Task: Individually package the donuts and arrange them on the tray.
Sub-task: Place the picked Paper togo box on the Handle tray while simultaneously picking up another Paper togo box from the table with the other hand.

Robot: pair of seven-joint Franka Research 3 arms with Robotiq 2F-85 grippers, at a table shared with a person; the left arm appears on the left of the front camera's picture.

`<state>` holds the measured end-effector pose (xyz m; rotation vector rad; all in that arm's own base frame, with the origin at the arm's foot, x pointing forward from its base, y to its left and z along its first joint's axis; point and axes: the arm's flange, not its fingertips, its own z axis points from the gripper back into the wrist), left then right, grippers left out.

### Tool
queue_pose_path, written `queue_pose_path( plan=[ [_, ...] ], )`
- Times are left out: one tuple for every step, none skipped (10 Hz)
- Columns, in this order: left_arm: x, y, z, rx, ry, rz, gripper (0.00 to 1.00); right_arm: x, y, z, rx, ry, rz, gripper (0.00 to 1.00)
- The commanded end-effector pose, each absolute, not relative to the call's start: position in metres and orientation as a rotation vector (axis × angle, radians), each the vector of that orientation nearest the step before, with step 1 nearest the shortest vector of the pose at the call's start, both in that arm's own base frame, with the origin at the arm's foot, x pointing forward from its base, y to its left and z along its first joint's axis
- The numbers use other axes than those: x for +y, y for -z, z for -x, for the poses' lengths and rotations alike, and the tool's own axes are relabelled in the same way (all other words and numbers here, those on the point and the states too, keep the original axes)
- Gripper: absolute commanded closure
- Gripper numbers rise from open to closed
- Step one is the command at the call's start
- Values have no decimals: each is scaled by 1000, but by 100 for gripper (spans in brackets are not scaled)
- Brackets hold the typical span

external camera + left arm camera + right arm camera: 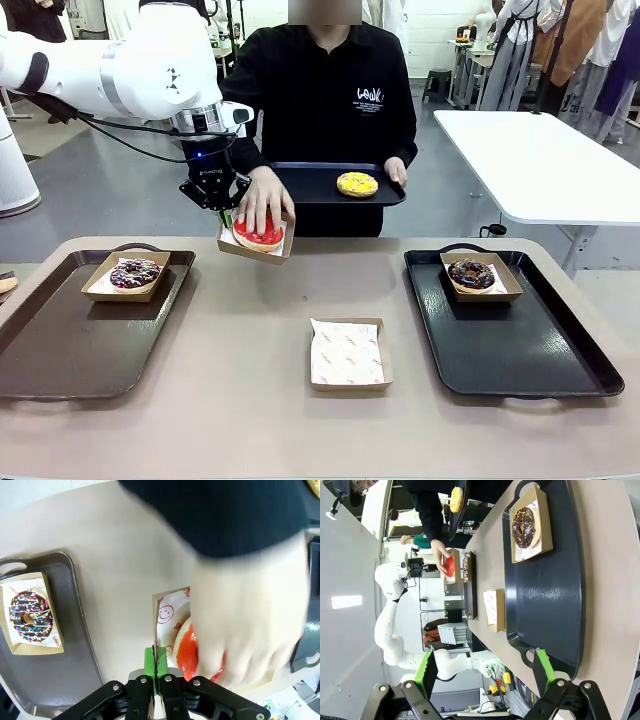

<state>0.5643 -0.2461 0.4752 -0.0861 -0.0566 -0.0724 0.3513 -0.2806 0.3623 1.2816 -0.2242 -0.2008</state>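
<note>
My left gripper (227,216) is shut on the left rim of a small cardboard box (232,245), which it holds above the table's far edge. In that box lies the red-glazed donut (260,235), with the person's hand (262,198) pressed on top of it. In the left wrist view the green pads (150,662) pinch the box wall (154,611) beside the red donut (186,652). With the other hand the person holds a black tray (310,185) bearing the yellow donut (357,184). My right gripper (485,672) is open off to the side of the right tray (555,600).
The brown tray (70,345) on the left carries a boxed purple sprinkled donut (135,272). On the black tray (520,350) at the right sits a boxed chocolate donut (471,274). An empty paper-lined box (347,353) lies mid-table. A white table (540,160) stands behind on the right.
</note>
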Motion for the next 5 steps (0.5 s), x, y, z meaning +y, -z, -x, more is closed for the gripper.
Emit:
queue_pose_path(
  plan=[
    [-245,-477,-564,-58,58,86,100,-281,-362,-350,-219,204,-1291,0],
    [-245,-477,-564,-58,58,86,100,-281,-362,-350,-219,204,-1291,0],
    [-245,-477,-564,-58,58,86,100,-281,-362,-350,-219,204,-1291,0],
    [-245,-477,-564,-58,58,86,100,-281,-362,-350,-219,204,-1291,0],
    [-245,-477,-564,-58,58,86,100,-281,-362,-350,-219,204,-1291,0]
  ],
)
